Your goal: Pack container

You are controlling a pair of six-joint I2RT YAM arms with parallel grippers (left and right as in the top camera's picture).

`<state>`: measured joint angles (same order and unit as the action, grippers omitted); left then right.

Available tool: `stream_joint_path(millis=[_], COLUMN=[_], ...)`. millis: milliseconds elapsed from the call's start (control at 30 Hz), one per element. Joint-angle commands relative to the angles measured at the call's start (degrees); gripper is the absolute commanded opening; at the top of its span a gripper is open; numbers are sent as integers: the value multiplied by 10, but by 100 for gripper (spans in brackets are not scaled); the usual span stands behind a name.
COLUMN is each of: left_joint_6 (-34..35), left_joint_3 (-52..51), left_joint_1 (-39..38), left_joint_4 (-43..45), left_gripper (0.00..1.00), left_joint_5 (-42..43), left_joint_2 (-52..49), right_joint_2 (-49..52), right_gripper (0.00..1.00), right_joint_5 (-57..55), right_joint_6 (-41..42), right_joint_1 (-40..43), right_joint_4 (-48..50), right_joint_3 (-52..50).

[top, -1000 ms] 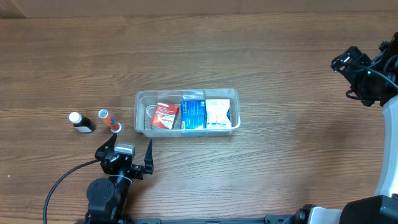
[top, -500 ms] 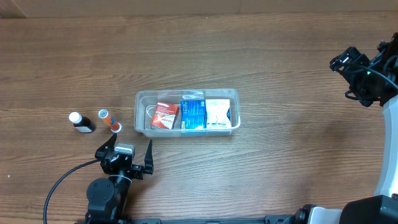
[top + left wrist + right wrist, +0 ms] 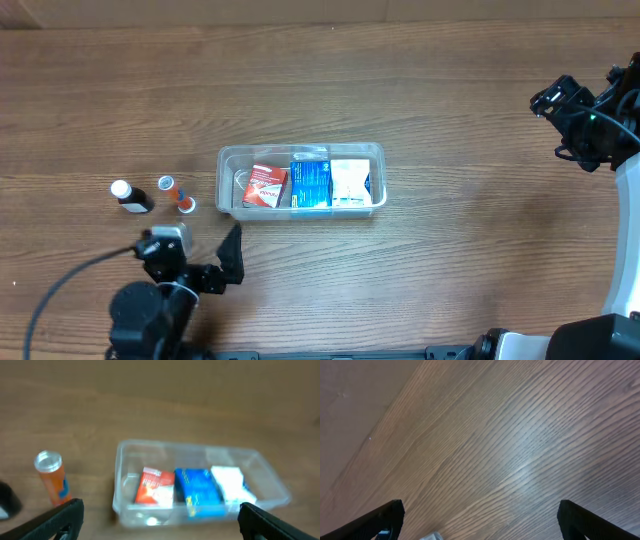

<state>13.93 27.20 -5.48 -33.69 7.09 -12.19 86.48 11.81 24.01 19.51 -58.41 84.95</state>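
The container [image 3: 224, 186] is a clear plastic bin at the table's middle. It holds a red box [image 3: 265, 185], a blue box [image 3: 311, 183] and a white box [image 3: 350, 182] side by side. An orange tube [image 3: 175, 194] and a dark bottle with a white cap [image 3: 130, 196] stand left of it. My left gripper [image 3: 195, 252] is open and empty, just in front of the container's left end. In the left wrist view the container [image 3: 118, 480] and the orange tube [image 3: 52, 480] lie ahead of the open jaws [image 3: 160, 520]. My right gripper [image 3: 556, 98] is open and empty at the far right.
The right wrist view shows only bare wood between the open jaws [image 3: 480, 515]. The left arm's black cable [image 3: 60, 290] runs along the front left. The dark bottle [image 3: 7, 502] shows at the left wrist view's left edge.
My left gripper has risen a little and turned, staying over about the same place. The right arm has not moved.
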Motion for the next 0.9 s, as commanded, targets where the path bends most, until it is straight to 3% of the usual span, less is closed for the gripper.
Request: stream_joint_path(millis=[0,133,200,467,667,767,833,867], left_joint_6=[32,23,26,30,24,32,53,61], left_joint_3=[202,467,551,676,701,701,700,700], left_joint_1=[6,6,6,5,-39,-67,-82,-88], left_joint_4=[-114,-271,-296,-348,-392,-394,-402,-405], left_gripper=[100,100,100,100,100,75,43,37], left_joint_5=[-2,24,30,56,55,23,-16,-39], left_joint_2=[-187,-427,-511,-716,-786,-799,-808,-815], right_joint_2=[-5,-5,-5,-5,-5,-5,-5,-5], right_gripper=[100,100,100,100,100,100,100,100], right_joint_5=[3,3,3,3,3,3,3,3], right_joint_6=[0,0,0,0,0,0,0,0], right_joint_1=[1,1,1,1,1,1,1,1], right_joint_4=[2,2,2,2,2,2,2,2], right_joint_3=[3,3,3,3,3,3,3,3])
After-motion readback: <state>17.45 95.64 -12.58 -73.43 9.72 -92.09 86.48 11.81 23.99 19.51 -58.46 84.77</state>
